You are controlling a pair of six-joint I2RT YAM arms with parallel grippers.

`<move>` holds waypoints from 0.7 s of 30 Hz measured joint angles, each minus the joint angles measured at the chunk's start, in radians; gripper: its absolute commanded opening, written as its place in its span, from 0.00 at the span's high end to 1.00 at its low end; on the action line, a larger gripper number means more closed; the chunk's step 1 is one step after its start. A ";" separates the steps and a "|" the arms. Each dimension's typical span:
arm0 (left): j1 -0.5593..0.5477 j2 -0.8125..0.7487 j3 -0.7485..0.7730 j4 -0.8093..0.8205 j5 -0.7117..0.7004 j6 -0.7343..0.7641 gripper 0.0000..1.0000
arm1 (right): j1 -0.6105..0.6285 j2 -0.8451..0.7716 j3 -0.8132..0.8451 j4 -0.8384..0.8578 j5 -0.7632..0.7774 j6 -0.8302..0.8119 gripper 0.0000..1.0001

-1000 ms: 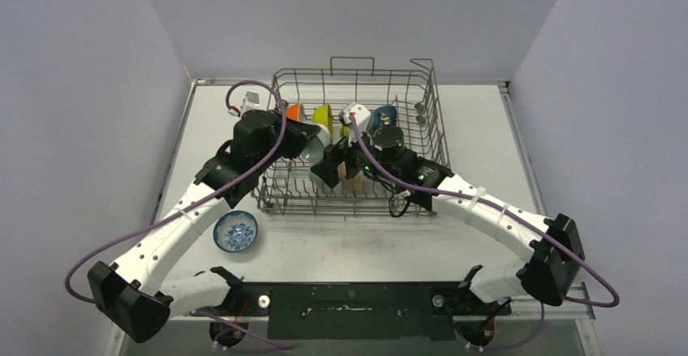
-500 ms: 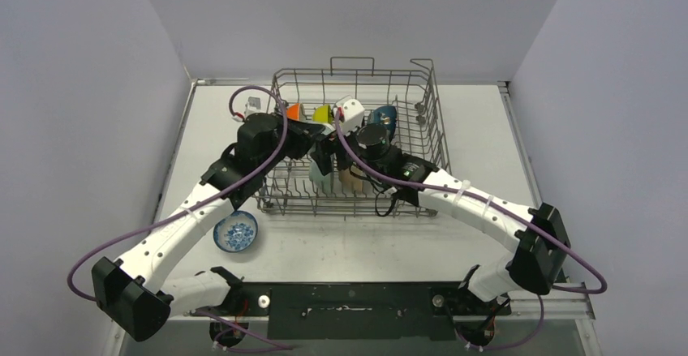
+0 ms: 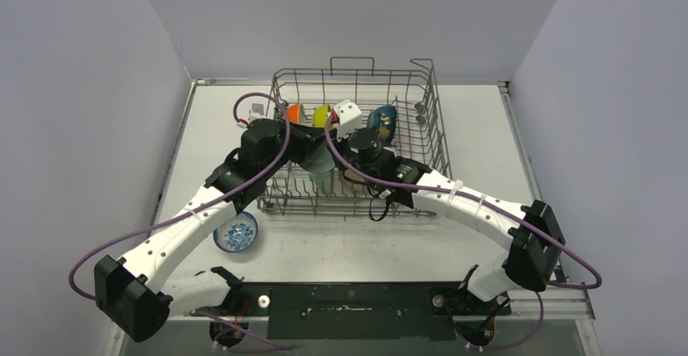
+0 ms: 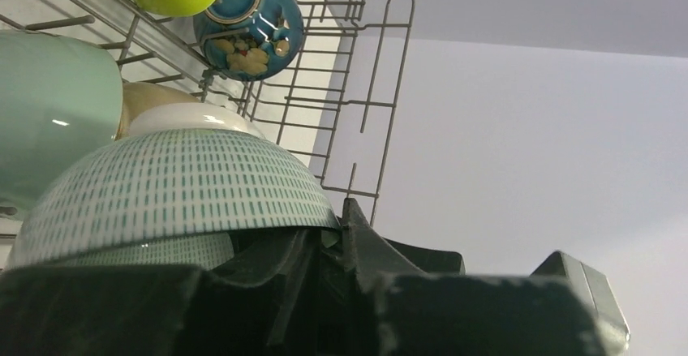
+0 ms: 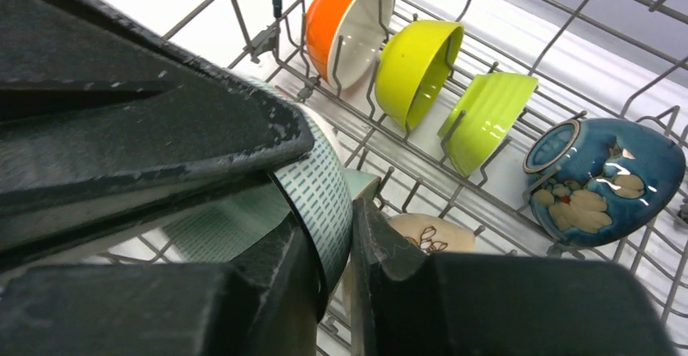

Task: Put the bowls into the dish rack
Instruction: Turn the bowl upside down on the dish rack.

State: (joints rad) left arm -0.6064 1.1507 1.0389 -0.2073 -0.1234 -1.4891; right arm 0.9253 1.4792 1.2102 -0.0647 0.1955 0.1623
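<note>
1. Dish rack [image 3: 406,70], centre of overhead view: tines keep racked bowls [image 5: 414,68] on edge.
2. Left gripper [image 4: 328,234], right gripper [image 5: 345,218]: both clamped on one rim, probably steadying it.
3. Dashed bowl [image 4: 170,186]: held above the rack.
4. Patterned bowl [image 3: 235,232]: lower left, outside the rack, not yet loaded.

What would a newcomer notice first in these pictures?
Both arms meet over the dish rack, where the left pincer and the right pincer each clamp the rim of one teal-dashed bowl. Behind it, orange, yellow, lime and dark blue bowls stand on edge in the far row. One blue-patterned bowl waits on the table.
</note>
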 measured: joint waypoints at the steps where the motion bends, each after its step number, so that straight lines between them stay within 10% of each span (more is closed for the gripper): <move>1: -0.001 0.000 -0.005 0.007 0.001 0.002 0.73 | 0.000 0.003 0.000 0.000 0.006 -0.001 0.95; 9: 0.029 -0.065 -0.101 0.229 0.069 0.089 0.22 | -0.050 0.008 0.000 -0.026 -0.055 0.035 0.95; 21: 0.257 -0.253 -0.192 0.373 0.233 0.303 0.07 | -0.301 0.012 0.000 -0.068 -0.429 0.142 0.95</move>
State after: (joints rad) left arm -0.3489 0.8982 0.8474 0.1654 0.1101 -1.1862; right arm 0.6247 1.4910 1.2098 -0.1322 -0.2337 0.3038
